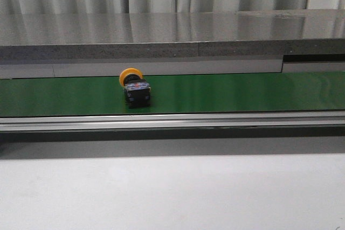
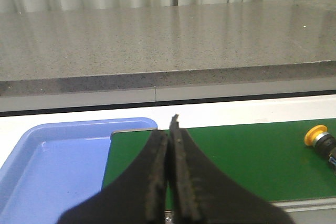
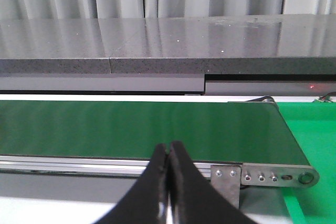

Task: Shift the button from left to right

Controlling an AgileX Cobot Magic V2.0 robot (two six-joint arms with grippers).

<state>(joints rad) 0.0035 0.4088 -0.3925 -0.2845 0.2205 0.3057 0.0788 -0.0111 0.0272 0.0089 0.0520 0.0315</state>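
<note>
The button [image 1: 135,86], with a round yellow-orange cap and a black blocky body, lies on its side on the green conveyor belt [image 1: 242,92], left of the middle in the front view. The left wrist view catches the same button [image 2: 320,140] at the frame edge, well away from my left gripper [image 2: 169,129], which is shut with nothing between its fingers above the belt's end. My right gripper [image 3: 169,148] is also shut and empty, hovering over the belt's near rail. No button shows in the right wrist view. Neither gripper appears in the front view.
A blue tray [image 2: 58,156] sits beyond the belt's left end. A bright green surface [image 3: 315,140] lies past the belt's right end, by a metal bracket [image 3: 262,174]. A grey stone ledge [image 1: 172,36] runs behind the belt, and a white table [image 1: 172,192] lies in front.
</note>
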